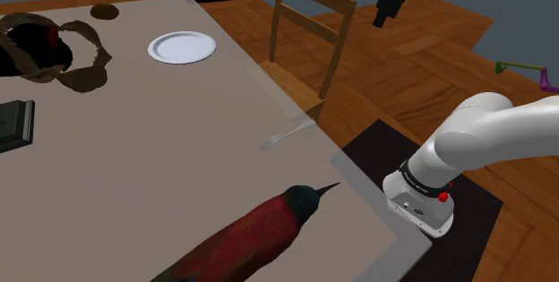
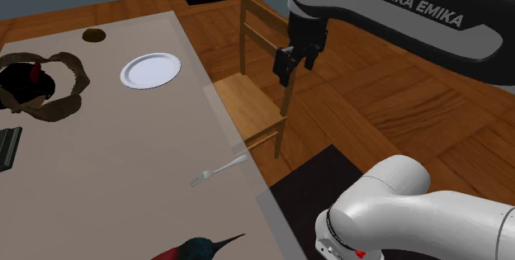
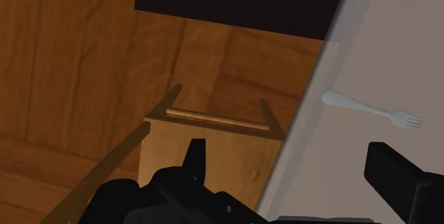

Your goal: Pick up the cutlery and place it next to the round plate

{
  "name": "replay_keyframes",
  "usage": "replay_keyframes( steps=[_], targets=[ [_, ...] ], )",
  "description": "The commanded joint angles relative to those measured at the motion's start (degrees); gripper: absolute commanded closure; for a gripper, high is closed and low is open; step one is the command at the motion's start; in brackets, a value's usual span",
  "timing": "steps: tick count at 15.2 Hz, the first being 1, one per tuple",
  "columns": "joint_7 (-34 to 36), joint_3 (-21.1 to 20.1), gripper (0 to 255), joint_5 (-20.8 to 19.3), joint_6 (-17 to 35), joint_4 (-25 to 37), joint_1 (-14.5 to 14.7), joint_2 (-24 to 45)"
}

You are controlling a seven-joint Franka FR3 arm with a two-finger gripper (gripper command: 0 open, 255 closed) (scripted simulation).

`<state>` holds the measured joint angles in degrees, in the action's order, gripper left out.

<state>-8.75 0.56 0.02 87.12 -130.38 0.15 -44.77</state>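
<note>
Fork point(image 1: 288, 134): flat on table point(image 1: 134, 164), by its edge, well apart from plate point(image 1: 182, 47).
Gripper point(image 1: 383, 16): mine, fingers apart, empty, above chair point(image 1: 309, 21), off the table; fork lies well below.

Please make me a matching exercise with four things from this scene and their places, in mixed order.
1 fork
2 round plate
3 bird figure
4 pincer

a in the air over the chair
b on the table corner nearest the stand
c at the table edge beside the chair
d on the table, far from the stand

Pairs: 1-c, 2-d, 3-b, 4-a
</note>
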Motion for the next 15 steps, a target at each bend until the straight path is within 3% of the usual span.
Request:
replay_keyframes(
  steps=[1, 15],
  targets=[
    [0.0, 0.0, 0, 0.0, 0.0, 0.0, 0.0, 0.0],
    [-8.93, -7.27, 0, 3.88, 26.13, -15.99, 11.15, 6.52]
  ],
)
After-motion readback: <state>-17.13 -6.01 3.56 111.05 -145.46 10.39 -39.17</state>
